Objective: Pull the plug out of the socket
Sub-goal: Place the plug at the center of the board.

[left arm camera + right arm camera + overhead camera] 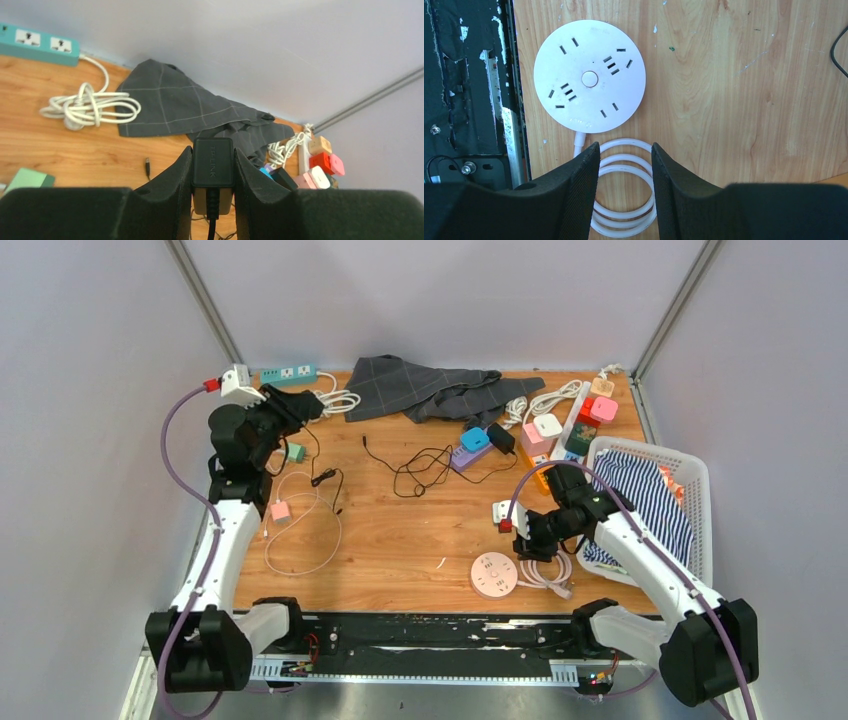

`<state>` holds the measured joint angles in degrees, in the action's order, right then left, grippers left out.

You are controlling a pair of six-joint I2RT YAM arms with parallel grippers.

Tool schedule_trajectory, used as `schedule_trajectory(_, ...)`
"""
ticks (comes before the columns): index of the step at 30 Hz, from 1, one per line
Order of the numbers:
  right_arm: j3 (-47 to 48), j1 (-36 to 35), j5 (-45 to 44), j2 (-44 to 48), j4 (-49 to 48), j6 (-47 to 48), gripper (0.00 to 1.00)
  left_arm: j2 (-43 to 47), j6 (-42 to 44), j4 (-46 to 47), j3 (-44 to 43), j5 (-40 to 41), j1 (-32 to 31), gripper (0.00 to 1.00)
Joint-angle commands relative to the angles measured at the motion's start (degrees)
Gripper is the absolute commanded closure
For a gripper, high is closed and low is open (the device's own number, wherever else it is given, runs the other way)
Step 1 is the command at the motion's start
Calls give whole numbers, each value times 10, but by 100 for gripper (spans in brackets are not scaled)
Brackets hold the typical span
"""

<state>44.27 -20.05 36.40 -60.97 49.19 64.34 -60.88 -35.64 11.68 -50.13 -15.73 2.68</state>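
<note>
Your left fingers (170, 187) pinch the black TP-Link plug (213, 162) high over the far-left desk (400, 530). Your right fingers (579, 187) hang part open above the round white socket's coiled cord. The plug's cord (212, 222) may snag and yank it free.

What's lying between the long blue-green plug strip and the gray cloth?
A bundled white cord lies between the teal strip and the gray cloth. The left wrist view shows it clearly, the top view too.

Holds black plug (213, 167) in left gripper (213, 150), pressed from both sides, cord (212, 212) leaving toward 6 o'clock.
Looks over grey cloth (175, 105) at 12 o'clock, coiled white cable (90, 107) and teal power strip (40, 44) near 10, coloured adapters (322, 162) at 3.
</note>
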Motion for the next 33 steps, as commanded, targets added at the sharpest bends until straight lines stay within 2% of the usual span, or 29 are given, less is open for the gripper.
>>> schedule_trajectory(1,-11,10,1,-3,5,-3,55,-23,-13,-8,16,33,27,100)
schedule_trajectory(8,-12,12,1,-8,4,-4,55,-45,28,-46,51,237,34,100)
schedule_trajectory(13,-13,13,1,-11,4,-4,56,-115,11,-195,-27,378,34,96)
schedule_trajectory(15,-13,14,1,-12,4,-5,56,-141,11,-233,-51,393,34,96)
schedule_trajectory(18,-13,17,2,-12,4,-5,56,-164,18,-232,-50,381,33,94)
schedule_trajectory(22,-14,19,4,-12,4,-5,56,-198,28,-251,-52,390,33,83)
schedule_trajectory(26,-14,22,5,-10,5,-5,56,-238,29,-280,-65,402,34,81)
schedule_trajectory(28,-14,22,5,-11,5,-5,56,-256,29,-301,-78,414,35,74)
schedule_trajectory(30,-15,22,5,-12,4,-5,56,-271,27,-325,-98,417,35,63)
schedule_trajectory(33,-15,23,5,-13,5,-5,56,-285,19,-356,-124,414,35,36)
